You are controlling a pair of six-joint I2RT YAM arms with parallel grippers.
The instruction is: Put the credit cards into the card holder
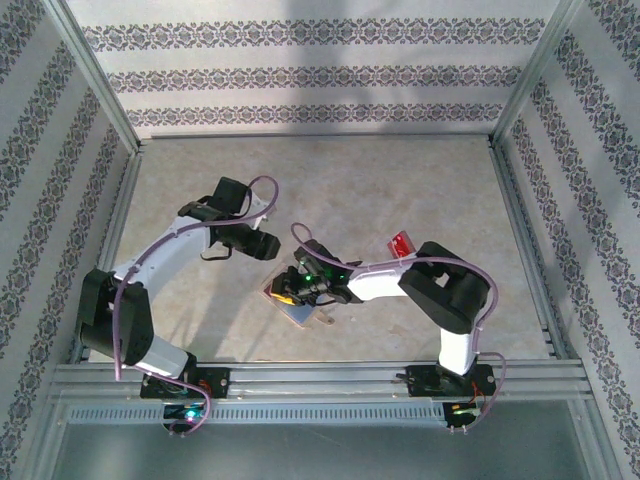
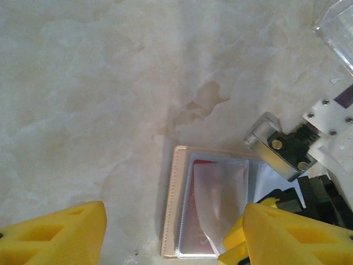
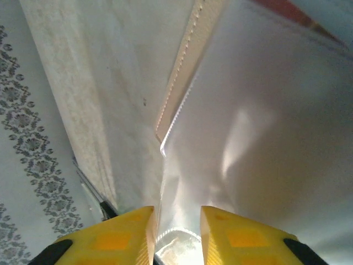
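Right gripper (image 3: 176, 221): jaws narrowly apart. The edge of a clear sheet (image 3: 259, 138) stands in the gap, nearer the left finger. The gap looks wider than the sheet, so I judge it loose rather than pinched. Whether this sheet is a clear card or a pocket of the holder, I cannot tell.

Left gripper (image 2: 175, 221): jaws wide and empty, hovering above the tabletop (image 2: 83, 83).

Card holder (image 2: 177, 193): lies open and flat on the tabletop, directly under the right gripper and at about 5 o'clock from the left gripper in the top view. The tan stitched border shows at its 9 o'clock side. Red shows through the pocket at the 12 and 6 o'clock ends, so a red card probably sits inside.

Red item (image 1: 400, 243): at about 2 o'clock from the right gripper in the top view, beside its forearm. It may be another card. A clear plastic piece (image 2: 336, 27) lies at 1 o'clock in the left wrist view, apart from the holder.

Step in hand (judgement): seating or letting go of a clear sheet at the pocket mouth.

Next move calls for: lifting the right gripper straight off without dragging the sheet out, with the left gripper steadying the holder if needed, then fetching a remaining card.
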